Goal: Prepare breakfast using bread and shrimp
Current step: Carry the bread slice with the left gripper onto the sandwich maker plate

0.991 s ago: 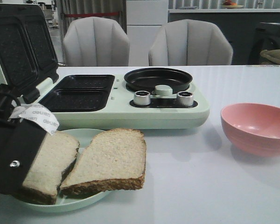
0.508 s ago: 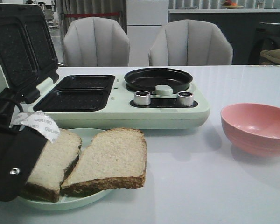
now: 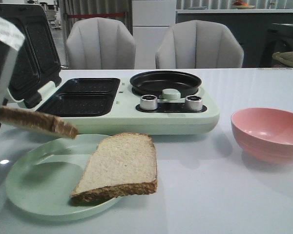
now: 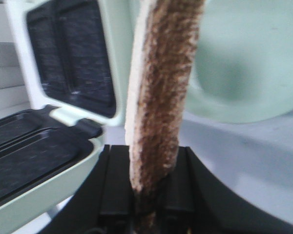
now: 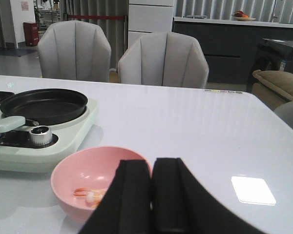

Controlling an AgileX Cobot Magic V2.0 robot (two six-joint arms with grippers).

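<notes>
Closest to you in the front view is the pale green plate (image 3: 36, 187) with one bread slice (image 3: 119, 167) lying flat on its right side, crust edge hanging a bit over the rim. Just above the plate's left edge, your left gripper (image 4: 147, 207) has its fingers clamped on the second slice (image 3: 35, 121), holding it up off the plate, roughly level and edge-on. The wrist cam shows the crust (image 4: 158, 97) squeezed right between the black pads.

Over on the right, your right gripper (image 5: 152, 195) has its fingers nearly closed with nothing in them, hovering near the pink bowl (image 3: 268, 132). The shrimp (image 5: 90, 194) sit in the bottom of that bowl.

Behind the plate is the mint breakfast maker (image 3: 136, 114), lid (image 3: 31, 53) open, both sandwich wells (image 3: 83, 97) bare, round pan (image 3: 165, 82) beside them. Two grey chairs (image 3: 199, 46) at the far side.
</notes>
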